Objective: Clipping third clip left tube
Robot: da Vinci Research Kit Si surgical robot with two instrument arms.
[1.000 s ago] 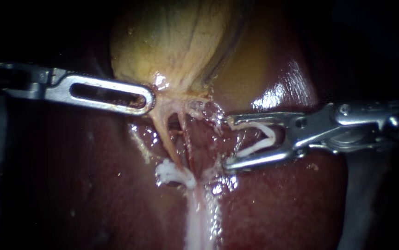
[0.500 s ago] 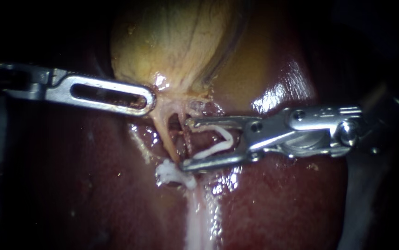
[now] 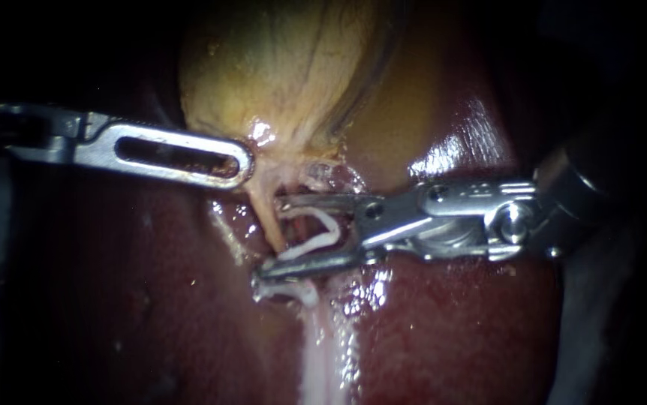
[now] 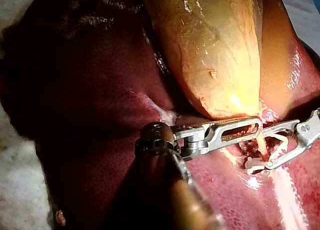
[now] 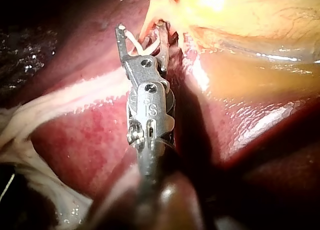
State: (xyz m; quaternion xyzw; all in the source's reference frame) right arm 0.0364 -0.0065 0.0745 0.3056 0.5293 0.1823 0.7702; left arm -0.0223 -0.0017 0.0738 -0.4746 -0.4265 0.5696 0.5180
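My right instrument holds a white clip in its tool, spread wide, mouth facing 9 o'clock astride the left tube. The tube looks soft, slick and easily torn. I'd squeeze squarely across it, just 12 o'clock of the seated clip.

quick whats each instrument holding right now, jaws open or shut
left instrument: jaws shut on the lower end of the gallbladder.
right instrument: jaws spread but holding an open white clip between them, up against the tube.
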